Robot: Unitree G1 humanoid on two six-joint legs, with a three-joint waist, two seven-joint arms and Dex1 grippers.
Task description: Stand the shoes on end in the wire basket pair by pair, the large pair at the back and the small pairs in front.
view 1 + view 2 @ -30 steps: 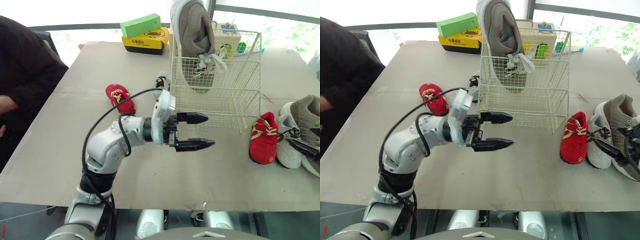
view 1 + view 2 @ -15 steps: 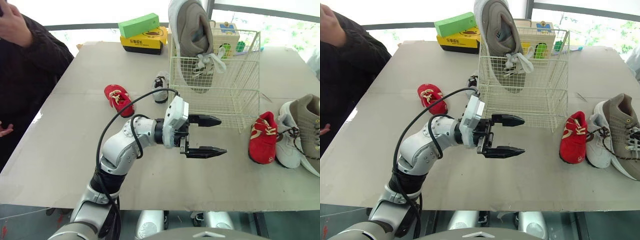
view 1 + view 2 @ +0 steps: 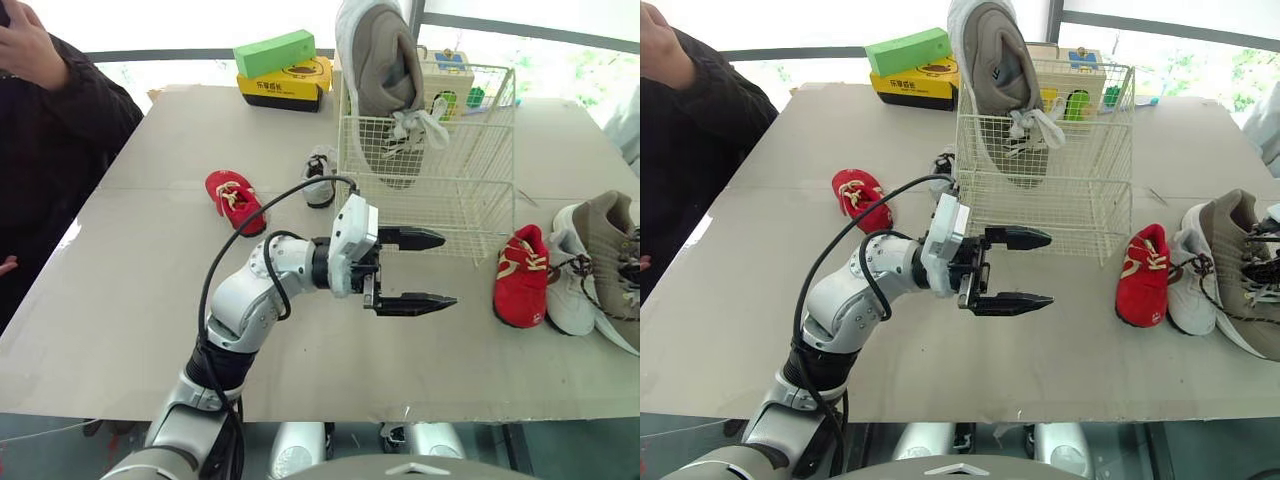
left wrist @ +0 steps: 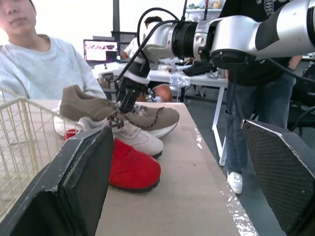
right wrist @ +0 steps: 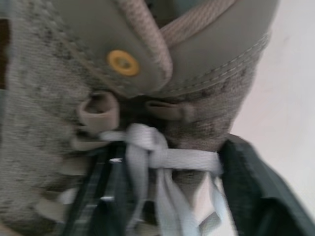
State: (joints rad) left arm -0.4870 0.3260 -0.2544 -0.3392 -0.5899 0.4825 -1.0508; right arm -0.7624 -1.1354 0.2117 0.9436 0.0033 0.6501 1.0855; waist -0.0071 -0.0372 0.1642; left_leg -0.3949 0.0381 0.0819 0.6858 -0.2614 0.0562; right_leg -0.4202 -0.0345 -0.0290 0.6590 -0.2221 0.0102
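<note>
One suede sneaker (image 3: 385, 75) upright in wire basket (image 3: 470, 200), left fingers (image 3: 415, 238) wide (empty).

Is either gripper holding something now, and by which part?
The left gripper is open and holds nothing. The right gripper sits at the laced top of the large brown shoe; a firm hold cannot be told.

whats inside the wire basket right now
One large grey shoe stands on end inside the wire basket, against its left side, laces hanging, its upper end above the rim. The rest looks empty through the mesh; the floor behind the shoe is covered.
</note>
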